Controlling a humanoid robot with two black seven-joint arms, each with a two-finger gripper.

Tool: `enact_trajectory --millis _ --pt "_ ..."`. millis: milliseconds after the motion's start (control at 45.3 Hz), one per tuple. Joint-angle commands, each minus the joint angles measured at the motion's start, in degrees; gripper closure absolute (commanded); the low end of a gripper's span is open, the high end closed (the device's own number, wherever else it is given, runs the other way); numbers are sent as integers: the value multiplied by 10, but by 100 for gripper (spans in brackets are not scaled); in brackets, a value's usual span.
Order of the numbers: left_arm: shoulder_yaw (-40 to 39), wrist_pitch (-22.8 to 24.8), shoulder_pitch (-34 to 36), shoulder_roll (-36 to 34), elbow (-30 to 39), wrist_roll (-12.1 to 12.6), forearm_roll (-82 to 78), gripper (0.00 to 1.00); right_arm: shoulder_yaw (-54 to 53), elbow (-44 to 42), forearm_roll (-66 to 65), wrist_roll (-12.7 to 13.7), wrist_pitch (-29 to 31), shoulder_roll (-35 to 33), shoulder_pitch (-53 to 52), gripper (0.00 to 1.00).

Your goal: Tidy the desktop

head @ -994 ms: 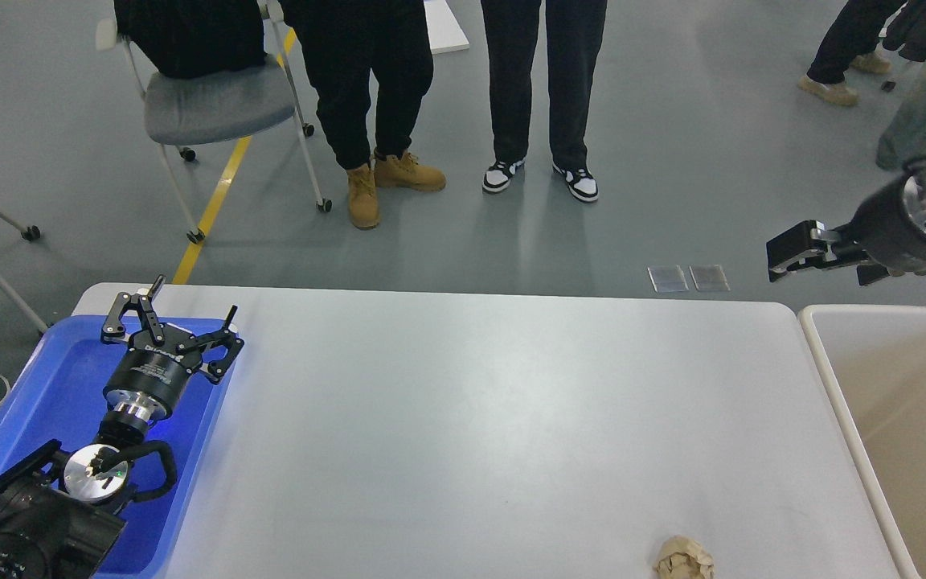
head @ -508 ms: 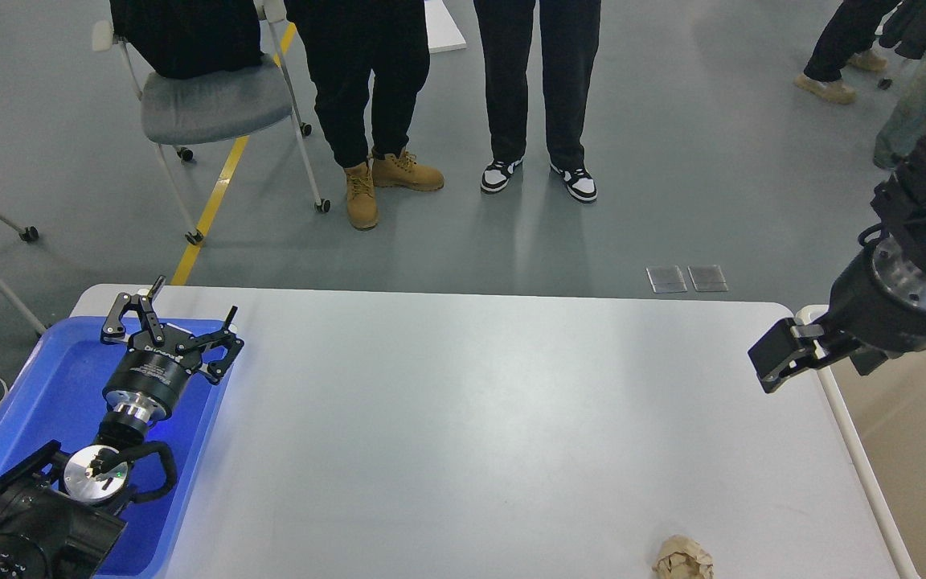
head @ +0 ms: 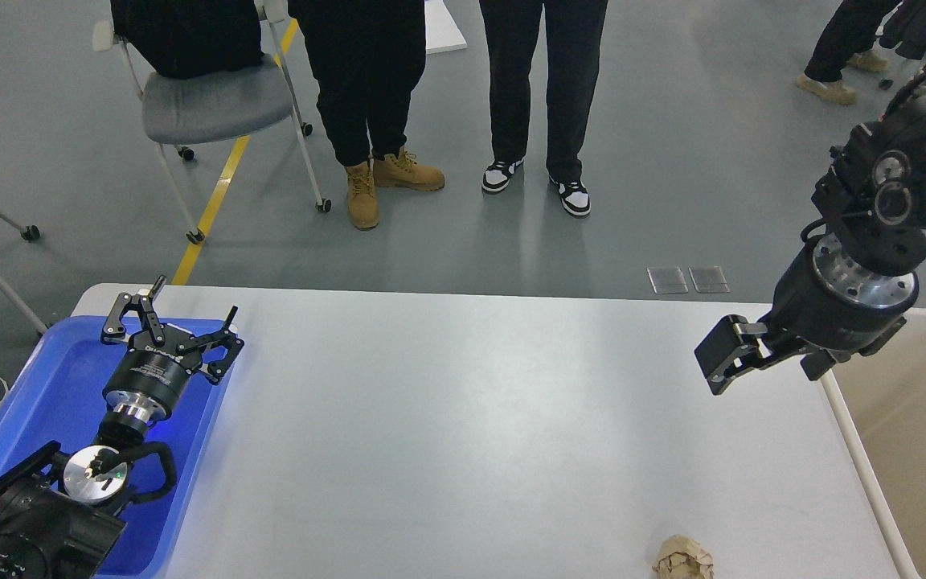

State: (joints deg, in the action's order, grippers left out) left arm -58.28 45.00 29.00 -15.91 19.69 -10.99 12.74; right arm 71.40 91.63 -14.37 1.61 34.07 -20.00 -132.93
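From the head view, the table fills most of the frame, with one crumpled paper ball near its front edge, right of centre. The left end effector hangs spread wide over the blue tray. The right end effector hovers above the table's right side beside the beige bin; whether it is spread I cannot tell. The step looks like reaching for the paper; next it likely must descend toward it.

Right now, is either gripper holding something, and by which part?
Nothing is held. The left gripper is open and empty above the blue tray. The right gripper carries nothing visible.
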Motion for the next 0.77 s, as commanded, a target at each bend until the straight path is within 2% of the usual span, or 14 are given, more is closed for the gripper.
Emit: enact_trajectory --millis 0,398,751 --pt "0 0 0 0 0 0 0 0 -12 -22 38 0 -30 31 19 0" --pt "-1 0 0 0 0 0 0 0 -3 -38 37 2 -20 17 2 0" --pt "-1 0 0 0 0 0 0 0 4 -37 37 2 18 16 -21 0"
